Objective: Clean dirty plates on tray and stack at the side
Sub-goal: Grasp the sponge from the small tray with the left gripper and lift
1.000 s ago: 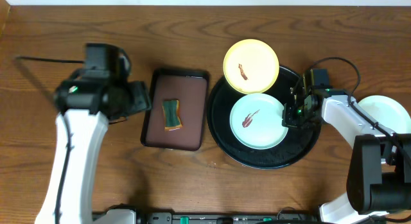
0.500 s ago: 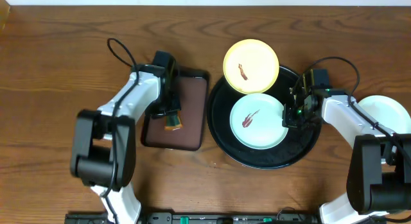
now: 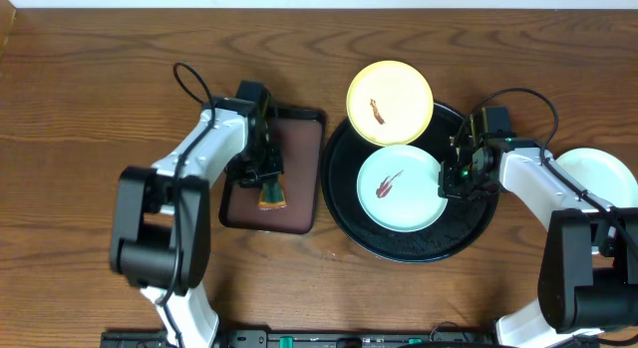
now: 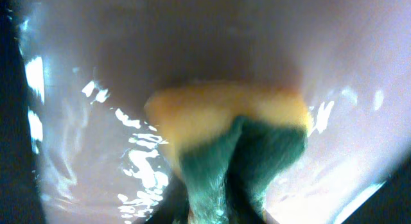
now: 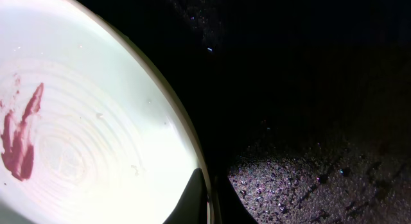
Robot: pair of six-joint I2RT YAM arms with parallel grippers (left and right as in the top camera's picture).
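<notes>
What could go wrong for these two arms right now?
The right gripper sits at only the thin edge of the smeared mint plate, so a grip there might slip. The yellow plate overhangs the rim of the black tray; a nudge could tip it.

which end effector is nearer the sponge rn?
Left. The left end effector sits on the sponge in the brown tray; the right end effector is far across, at the mint plate's rim on the black tray.
</notes>
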